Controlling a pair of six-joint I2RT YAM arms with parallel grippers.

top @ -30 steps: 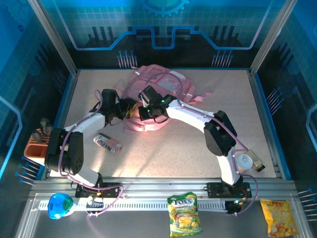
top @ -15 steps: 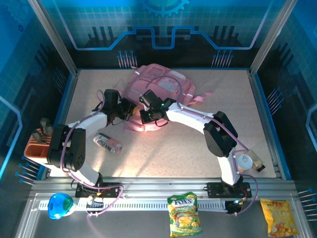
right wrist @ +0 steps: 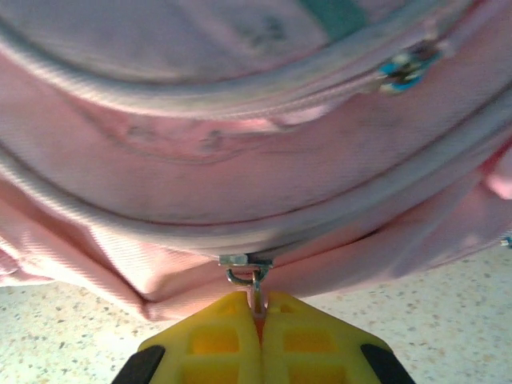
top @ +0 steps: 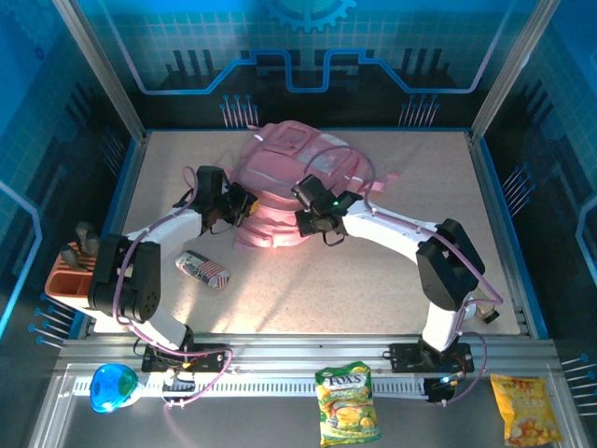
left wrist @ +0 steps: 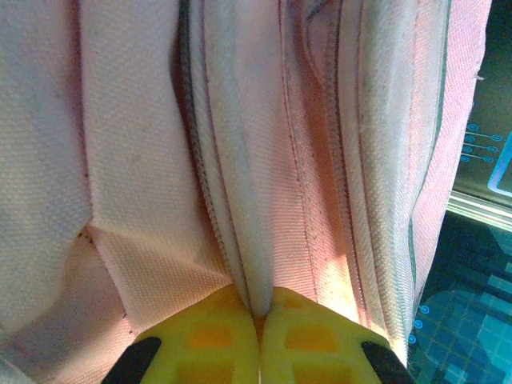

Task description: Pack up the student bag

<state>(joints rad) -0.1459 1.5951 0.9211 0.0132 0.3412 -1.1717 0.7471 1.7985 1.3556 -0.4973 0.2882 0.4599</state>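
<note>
We record one student bag [top: 289, 173], a large soft pink fabric backpack with zipped pockets and pink straps, lying on the far middle of the speckled beige table [top: 392, 271]. We find the left gripper [left wrist: 258, 308], with yellow pads, closed tight on a raised ridge of the bag's pink cloth beside a zip line; the overhead view places it at the bag's left side. We find the right gripper [right wrist: 258, 308], also with yellow pads, pressed together on the small metal zipper pull [right wrist: 254, 282]. That pull hangs from a seam along the bag's near edge, just above the tabletop. A second zipper slider [right wrist: 406, 69], bluish, sits higher on the bag. We also list:
- a small flag-patterned pouch [top: 203, 270] on the table, near the left arm and apart from the bag
- an orange plastic holder [top: 67, 277] at the table's left edge
- a blue round object [top: 112, 385], a green-and-yellow snack packet [top: 347, 403] and an orange-yellow snack packet [top: 526, 408], all on the grey ledge [top: 261, 420] in front of the arm bases
</note>
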